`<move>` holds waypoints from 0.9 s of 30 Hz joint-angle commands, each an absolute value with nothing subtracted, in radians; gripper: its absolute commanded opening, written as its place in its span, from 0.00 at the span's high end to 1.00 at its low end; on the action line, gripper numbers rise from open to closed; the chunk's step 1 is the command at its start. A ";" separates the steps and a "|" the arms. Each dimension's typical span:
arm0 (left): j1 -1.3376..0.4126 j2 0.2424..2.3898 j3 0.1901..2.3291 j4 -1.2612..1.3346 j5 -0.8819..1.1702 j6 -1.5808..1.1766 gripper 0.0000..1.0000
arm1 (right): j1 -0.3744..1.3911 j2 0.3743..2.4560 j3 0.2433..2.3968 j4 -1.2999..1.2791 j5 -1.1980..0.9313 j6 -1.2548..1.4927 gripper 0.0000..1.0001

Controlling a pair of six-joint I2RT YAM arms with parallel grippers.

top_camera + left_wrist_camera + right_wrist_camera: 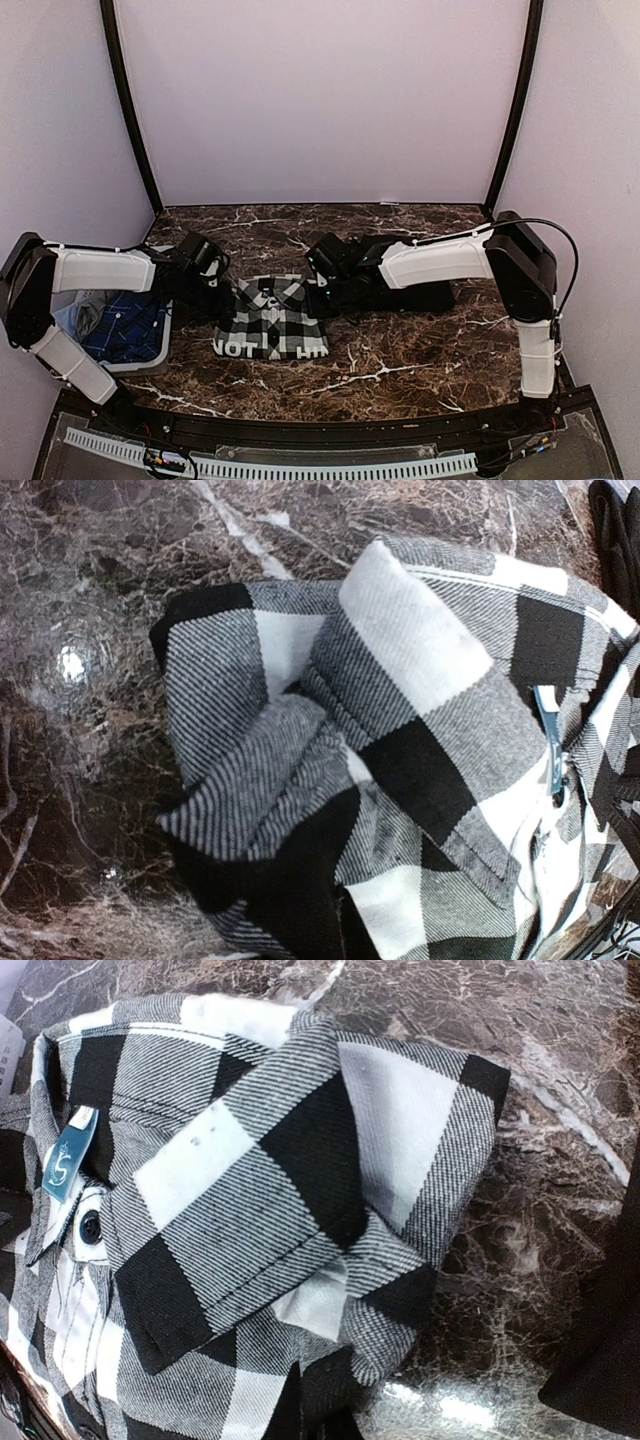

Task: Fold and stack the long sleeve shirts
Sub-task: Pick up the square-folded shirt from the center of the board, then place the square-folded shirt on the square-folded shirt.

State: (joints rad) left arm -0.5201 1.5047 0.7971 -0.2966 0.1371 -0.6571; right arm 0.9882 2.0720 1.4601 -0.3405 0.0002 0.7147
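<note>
**Collar [230,1190] close under both wrist cameras**

Black-and-white check shirt [272,318] lay folded on the marble table [400,360]. Right gripper [324,290] pressed together at its shoulder; left gripper [220,292]: I couldn't tell. My call: move both shoulders level and slowly, keeping the fold square.

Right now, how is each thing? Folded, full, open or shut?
checked shirt: folded, lying on the table.
basket: holds crumpled blue clothes.
left claw: at the shirt's collar end; open or shut, cannot tell.
right claw: shut, at the shirt's collar end.
</note>
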 commanded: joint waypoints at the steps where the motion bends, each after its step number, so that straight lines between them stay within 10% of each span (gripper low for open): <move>1: -0.528 1.439 0.859 -0.368 0.144 -0.628 1.00 | 1.003 2.056 1.503 -0.329 -0.005 0.699 1.00; 27: -0.597 1.436 1.173 -0.467 0.161 -0.636 1.00 | 0.909 1.839 1.582 -0.475 0.106 0.538 1.00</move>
State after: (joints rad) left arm -0.5720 1.4113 1.0981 -0.4858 0.1383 -0.6186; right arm 0.9607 1.9404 1.5982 -0.4942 0.0658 0.5797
